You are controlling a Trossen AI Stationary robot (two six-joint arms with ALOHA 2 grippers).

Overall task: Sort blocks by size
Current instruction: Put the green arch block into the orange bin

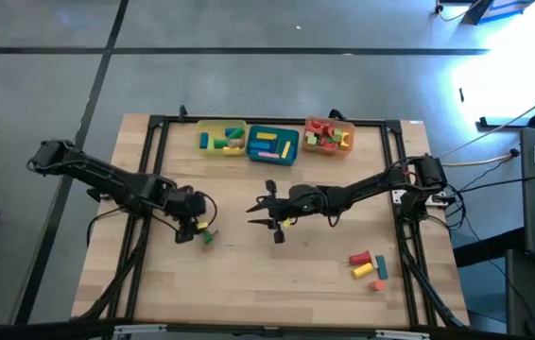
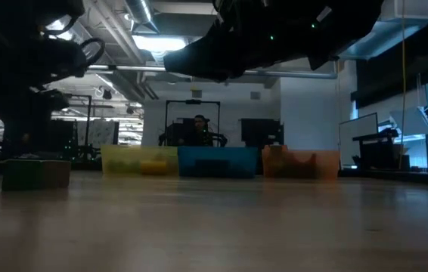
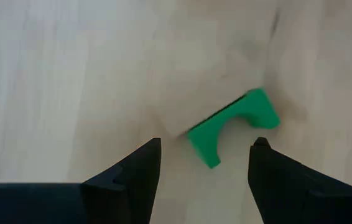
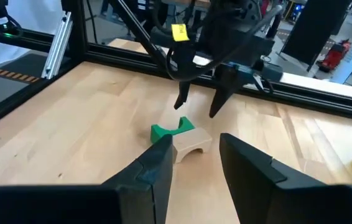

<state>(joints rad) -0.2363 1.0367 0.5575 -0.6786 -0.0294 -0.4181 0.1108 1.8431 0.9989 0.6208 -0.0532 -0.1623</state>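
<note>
Green arch block (image 3: 232,126) lies touching a tan arch block (image 4: 191,144) beneath the released left claw (image 3: 204,160); descend straddling only green; right claw (image 1: 269,214) waits, grip unclear.

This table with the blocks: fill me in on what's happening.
A two-armed robot is sorting toy blocks by size. The left pincer hangs open just above a green arch block that lies against a tan arch block on the wooden table. The right pincer waits mid-table, holding nothing. Along the far edge, the yellow tray, teal tray and orange tray already hold blocks. A few loose blocks remain near the right front corner.
</note>
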